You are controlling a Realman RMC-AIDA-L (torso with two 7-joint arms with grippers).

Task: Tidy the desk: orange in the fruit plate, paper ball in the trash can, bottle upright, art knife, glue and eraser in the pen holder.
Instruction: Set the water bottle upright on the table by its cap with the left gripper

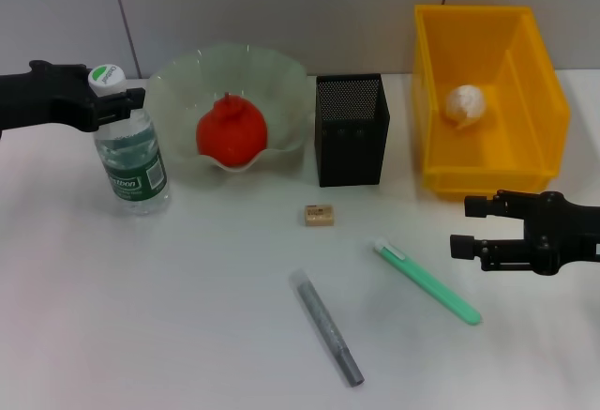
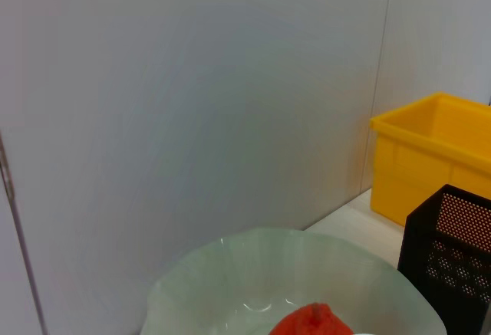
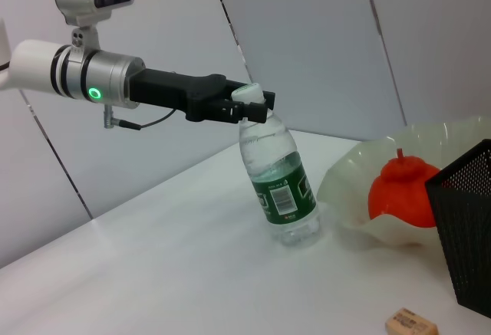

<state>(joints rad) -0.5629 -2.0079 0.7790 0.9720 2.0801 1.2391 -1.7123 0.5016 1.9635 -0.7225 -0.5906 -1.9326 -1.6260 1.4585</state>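
Saw a smooth white desk point(image 1: 141, 316) spread across the whole front. Behind it, met a pale grey panelled wall point(image 1: 309, 7), split by thin dark seams point(image 1: 125, 16) that ran down toward the desk's far edge.

The orange point(image 2: 311, 321) sits in the fruit plate point(image 2: 230, 274), near the pen holder point(image 2: 453, 254) and trash can point(image 2: 430, 159).

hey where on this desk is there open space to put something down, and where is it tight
Bare desk lies in front of the bottle, left of the grey glue stick. Another patch sits between the eraser and the plate. It is tight along the back row: plate, pen holder, trash can, and between the green knife and right gripper.
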